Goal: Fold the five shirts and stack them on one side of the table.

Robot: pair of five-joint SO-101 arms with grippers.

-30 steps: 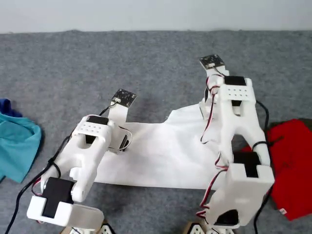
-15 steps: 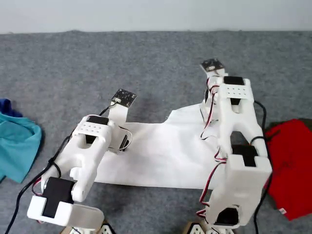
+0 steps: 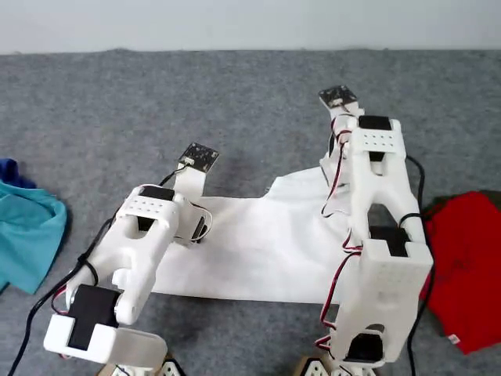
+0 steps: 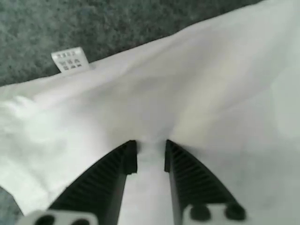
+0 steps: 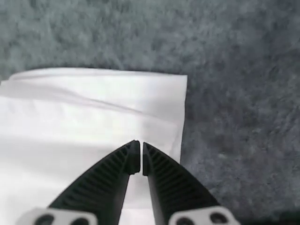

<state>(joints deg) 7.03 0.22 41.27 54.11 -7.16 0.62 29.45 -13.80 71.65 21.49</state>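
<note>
Right wrist view — shirt [image 5: 84, 108] beneath hand [image 5: 140, 151]

A small white label [image 4: 70, 60] sticks out from the edge of the white shirt [image 4: 197, 93]; it bears a few rows of grey print, too fine to read. A pale tag [image 3: 454, 338] at the red shirt's [image 3: 470, 266] near edge may be another label, with nothing legible on it.

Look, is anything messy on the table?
Nothing is broken or spilled. The teal shirt at one edge and the red shirt at the other lie crumpled, and the white shirt has one sleeve sticking out.
</note>
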